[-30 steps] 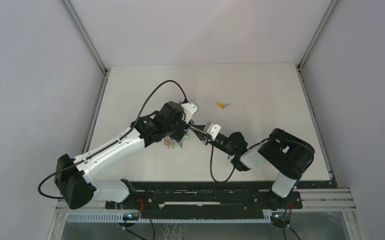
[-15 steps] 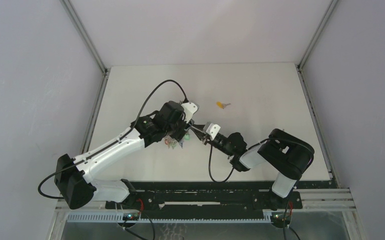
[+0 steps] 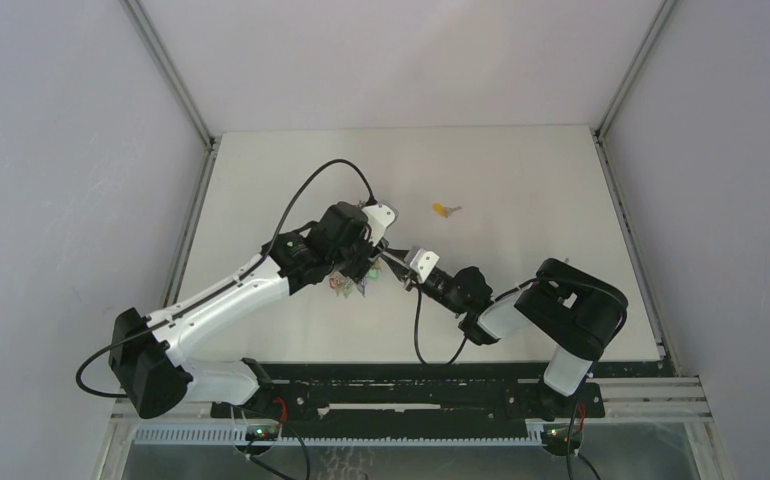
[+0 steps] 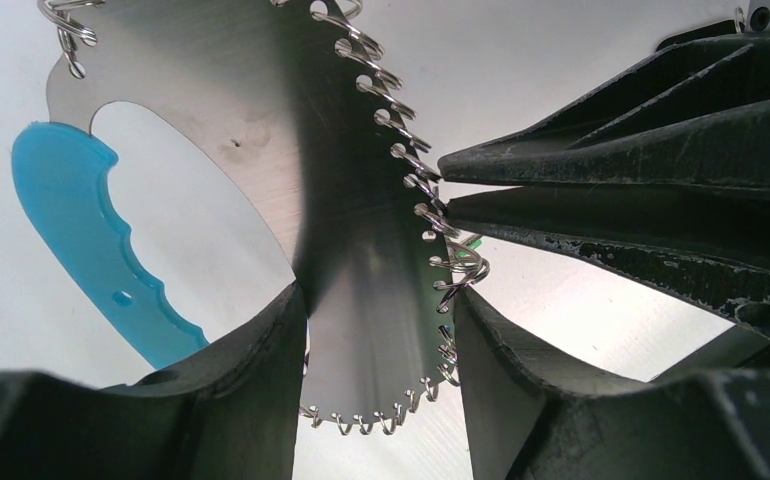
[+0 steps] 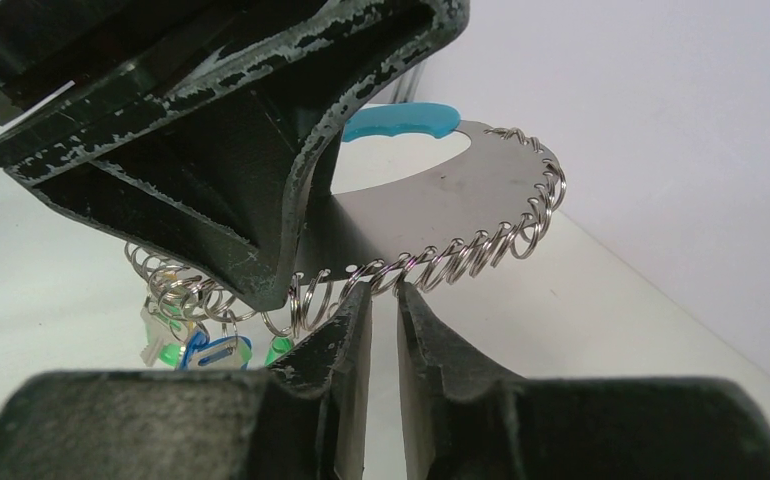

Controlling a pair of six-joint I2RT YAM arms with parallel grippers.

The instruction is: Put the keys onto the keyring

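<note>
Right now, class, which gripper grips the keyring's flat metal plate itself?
The left gripper: its jaws clamp the keyring by its plate; the right gripper pinches only a wire ring on its edge.

Silver keyring (image 4: 351, 180) with light-blue grip and green, blue tags; yellow-tagged key (image 3: 445, 209), upper centre, on white table (image 3: 521, 170).

Your overhead view is evenly lit and sharp, the worktop (image 3: 521, 170) bright with faint shadows. At the wrists, the right claw (image 5: 382, 296) goes soft up close (dark, little detail), and a shadow band crosses the keyring (image 4: 251, 90), which gleams dully.
</note>
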